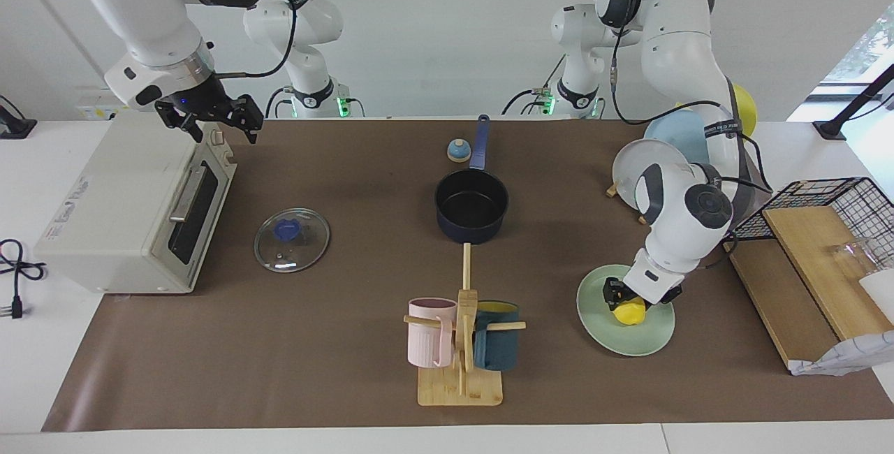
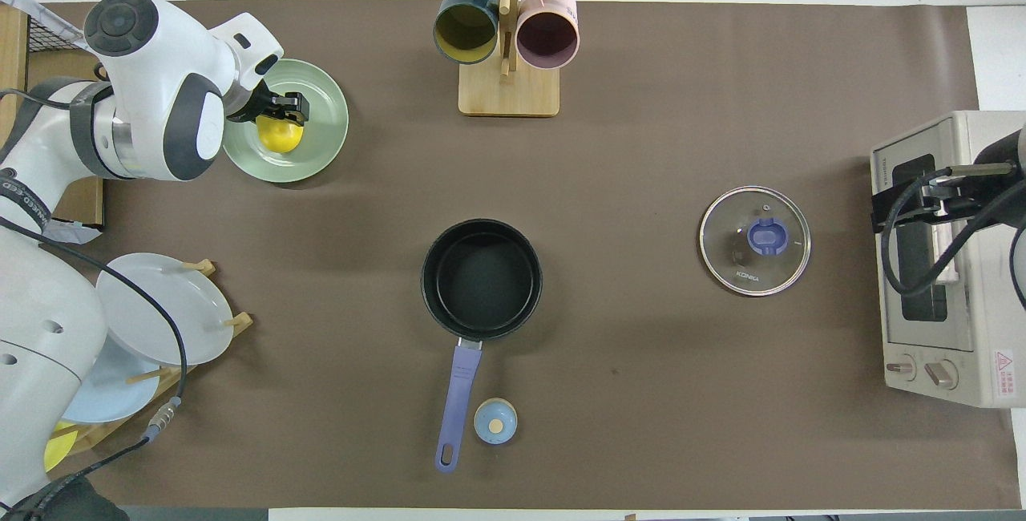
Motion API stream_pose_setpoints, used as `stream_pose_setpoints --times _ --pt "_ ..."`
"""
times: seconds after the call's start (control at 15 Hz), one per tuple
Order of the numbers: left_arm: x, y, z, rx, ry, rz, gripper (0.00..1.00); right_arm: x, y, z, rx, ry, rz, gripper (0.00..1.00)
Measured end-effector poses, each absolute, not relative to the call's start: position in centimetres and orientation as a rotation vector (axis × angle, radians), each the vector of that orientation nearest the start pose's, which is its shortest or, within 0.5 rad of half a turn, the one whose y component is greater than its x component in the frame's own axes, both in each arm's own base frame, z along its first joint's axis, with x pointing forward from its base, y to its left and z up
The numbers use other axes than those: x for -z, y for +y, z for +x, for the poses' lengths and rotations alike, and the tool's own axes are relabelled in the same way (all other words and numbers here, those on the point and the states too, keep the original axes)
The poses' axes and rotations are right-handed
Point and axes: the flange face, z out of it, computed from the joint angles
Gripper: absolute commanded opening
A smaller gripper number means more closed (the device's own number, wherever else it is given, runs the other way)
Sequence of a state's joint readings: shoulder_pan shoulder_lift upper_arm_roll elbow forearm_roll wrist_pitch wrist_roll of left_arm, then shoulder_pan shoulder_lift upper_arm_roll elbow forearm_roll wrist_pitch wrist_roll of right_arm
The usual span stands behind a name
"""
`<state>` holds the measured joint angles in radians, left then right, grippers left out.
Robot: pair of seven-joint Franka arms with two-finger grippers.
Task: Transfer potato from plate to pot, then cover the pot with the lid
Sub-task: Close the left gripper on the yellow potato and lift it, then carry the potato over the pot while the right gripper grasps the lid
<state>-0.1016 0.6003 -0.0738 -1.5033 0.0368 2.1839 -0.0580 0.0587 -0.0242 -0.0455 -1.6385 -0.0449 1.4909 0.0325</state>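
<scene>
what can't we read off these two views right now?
- Facing view: the left pincer and wrist cover part of the potato on the plate; whether it is lifted cannot be told.
- Overhead view: right pincer cut off by the edge, over the toaster oven.
- Overhead view: left arm hides part of the plate rack.

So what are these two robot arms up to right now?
The left gripper is down on the pale green plate and has closed on the yellow potato, which is not lifted clear yet. The navy pot sits empty mid-table, and its glass lid lies flat on the mat in front of the toaster oven. The right gripper waits, open, above the toaster oven.
</scene>
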Motion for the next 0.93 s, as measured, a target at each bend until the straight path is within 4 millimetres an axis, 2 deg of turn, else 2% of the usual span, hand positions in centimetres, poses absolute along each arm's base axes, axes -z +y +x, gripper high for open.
stream_pose_setpoints --times 0.13,0.27,0.4,0.53,0.6,0.73,0.87,0.93 --pt "-32.5 -11.5 70.6 0.126 0.194 -3.153 0.00 -60.0 0.2 53.6 -0.195 0.032 -3.182 1.00" --pt "-34.0 -11.5 70.6 0.129 0.189 -3.154 0.00 -60.0 0.2 53.6 -0.195 0.032 -3.182 1.00" --pt "-38.4 -11.7 69.8 0.115 0.146 -3.197 0.00 -60.0 0.2 53.6 -0.195 0.032 -3.182 1.00" --pt "-44.5 -12.9 67.3 0.073 0.083 -3.239 0.00 -60.0 0.2 53.6 -0.195 0.032 -3.182 1.00" --pt "-47.6 -14.2 65.5 0.057 0.053 -3.245 0.00 -60.0 0.2 53.6 -0.195 0.032 -3.182 1.00" --pt "-52.1 -18.1 61.4 0.047 -0.010 -3.244 0.00 -60.0 0.2 53.6 -0.195 0.032 -3.182 1.00" --pt "-54.2 -22.1 57.3 0.034 -0.046 -3.252 0.00 -60.0 0.2 53.6 -0.195 0.032 -3.182 1.00" --pt "-54.1 -24.2 55.3 0.014 -0.054 -3.251 0.00 -60.0 0.2 53.6 -0.195 0.031 -3.182 1.00"
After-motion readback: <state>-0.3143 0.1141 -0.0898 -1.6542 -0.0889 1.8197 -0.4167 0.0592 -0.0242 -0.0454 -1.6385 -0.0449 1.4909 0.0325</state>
